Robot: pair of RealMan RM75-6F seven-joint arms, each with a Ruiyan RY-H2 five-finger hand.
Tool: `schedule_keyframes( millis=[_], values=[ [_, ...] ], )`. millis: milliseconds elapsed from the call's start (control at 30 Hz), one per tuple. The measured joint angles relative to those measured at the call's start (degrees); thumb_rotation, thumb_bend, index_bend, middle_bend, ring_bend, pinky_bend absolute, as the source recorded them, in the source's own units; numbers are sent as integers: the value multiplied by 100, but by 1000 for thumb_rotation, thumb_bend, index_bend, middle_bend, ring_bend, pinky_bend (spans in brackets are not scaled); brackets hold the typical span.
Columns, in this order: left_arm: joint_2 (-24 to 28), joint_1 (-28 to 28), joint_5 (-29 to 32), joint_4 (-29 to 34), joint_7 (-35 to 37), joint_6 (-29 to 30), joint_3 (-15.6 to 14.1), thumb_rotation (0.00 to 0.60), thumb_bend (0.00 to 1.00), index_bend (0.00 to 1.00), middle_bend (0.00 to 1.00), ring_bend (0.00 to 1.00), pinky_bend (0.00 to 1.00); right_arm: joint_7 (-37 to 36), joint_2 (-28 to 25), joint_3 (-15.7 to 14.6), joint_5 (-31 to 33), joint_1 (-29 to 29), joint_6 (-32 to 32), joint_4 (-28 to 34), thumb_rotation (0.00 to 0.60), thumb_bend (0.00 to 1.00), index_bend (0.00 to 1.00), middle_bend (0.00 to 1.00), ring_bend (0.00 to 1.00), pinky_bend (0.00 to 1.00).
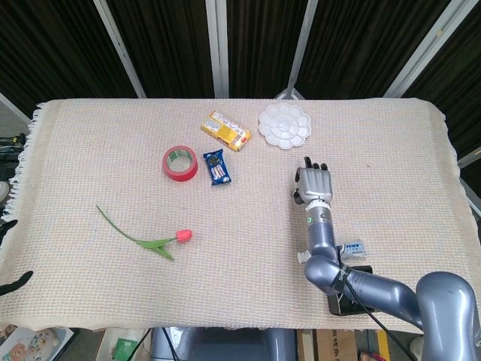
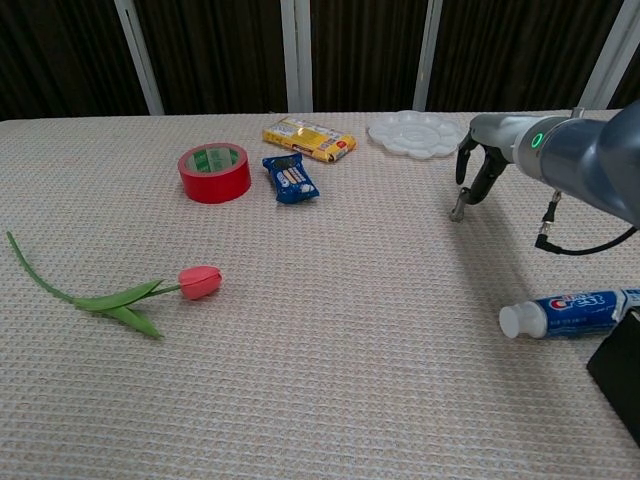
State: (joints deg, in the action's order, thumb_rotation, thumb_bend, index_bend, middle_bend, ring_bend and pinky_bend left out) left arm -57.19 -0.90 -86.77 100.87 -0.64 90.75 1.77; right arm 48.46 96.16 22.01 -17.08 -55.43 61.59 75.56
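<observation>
White paint palette [image 1: 284, 125] at the table's far edge, right hand [image 1: 315, 184] just short of it, fingers curled downward and apart, holding nothing, toothpaste tube [image 2: 570, 311] well behind near the front edge, blue snack packet [image 1: 216, 167] and red tape roll [image 1: 180, 163] to the left.

The head view looks steeply down over the whole tabletop [image 1: 90, 150] from above; the chest view faces forward, low and closer. Both share the red tape [image 1: 180, 163] [image 2: 214, 172].

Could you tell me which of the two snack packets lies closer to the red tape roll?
The blue packet, just right of the tape roll; the yellow packet lies further back, toward the white palette.
</observation>
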Motion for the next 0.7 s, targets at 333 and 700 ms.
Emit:
schedule_keyframes(
  millis=[333,700],
  values=[
    [-3,-1,3,0,-4,4,4,600,241,160,0,0,0,-6,-100,-47,-25,6,1,167,600,368,425,111,155,137],
    [-9,-2,19,-4,-6,4,11,600,241,160,0,0,0,-22,-415,-118,-99,98,108,630,600,367,317,90,96,85]
  ],
)
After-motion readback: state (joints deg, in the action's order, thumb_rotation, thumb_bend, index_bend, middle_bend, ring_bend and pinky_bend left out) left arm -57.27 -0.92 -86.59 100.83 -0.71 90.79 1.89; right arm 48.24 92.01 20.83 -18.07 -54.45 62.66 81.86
